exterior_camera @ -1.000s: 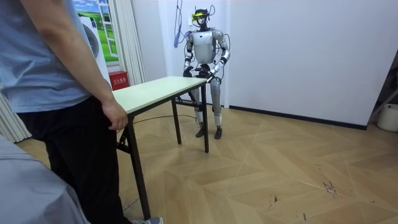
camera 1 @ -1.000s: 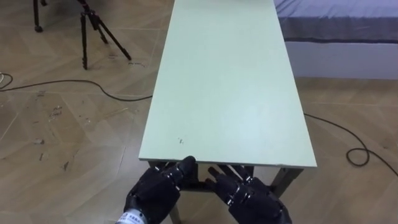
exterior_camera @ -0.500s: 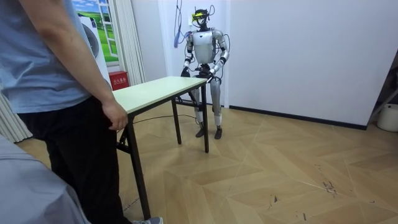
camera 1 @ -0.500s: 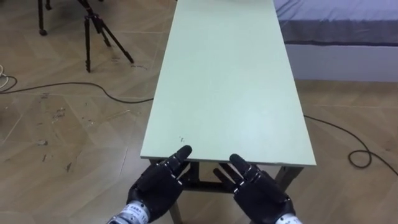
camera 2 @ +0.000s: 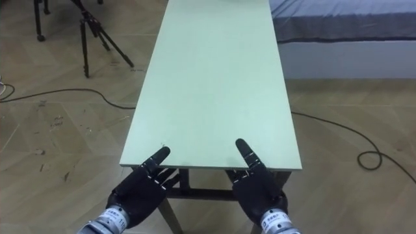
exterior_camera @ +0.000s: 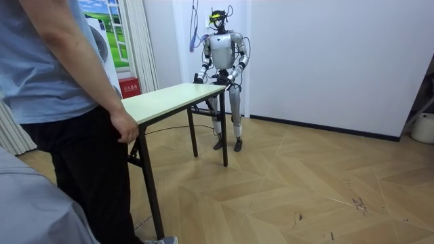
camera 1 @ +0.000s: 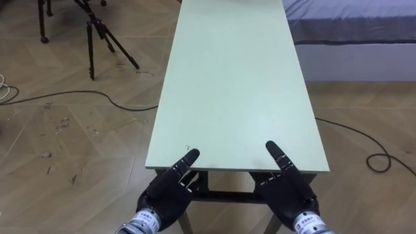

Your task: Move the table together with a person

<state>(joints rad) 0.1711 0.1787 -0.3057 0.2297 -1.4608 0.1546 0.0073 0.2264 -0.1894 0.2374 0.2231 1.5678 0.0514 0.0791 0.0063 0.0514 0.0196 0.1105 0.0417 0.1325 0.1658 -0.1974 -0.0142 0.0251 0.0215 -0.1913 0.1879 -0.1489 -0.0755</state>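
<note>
The desk (camera 1: pixel 237 84) stands on the floor between the robot, at one short end, and a person (exterior_camera: pixel 61 102) at the other, whose hand (exterior_camera: pixel 125 127) hangs just beside the desk's far edge. At the near edge the robot's hands have spread. A second ago they sat closer together at the desk's near edge. Now the left hand (camera 1: pixel 168 194) is at the desk's near left corner and the right hand (camera 1: pixel 286 188) near its right corner. Each reaches under the edge, so I cannot tell whether either is clamped on it. The wider hold looks like preparation to lift. A bed (camera 1: pixel 351 19) lies right of the desk and a tripod (camera 1: pixel 97 32) left of it.
</note>
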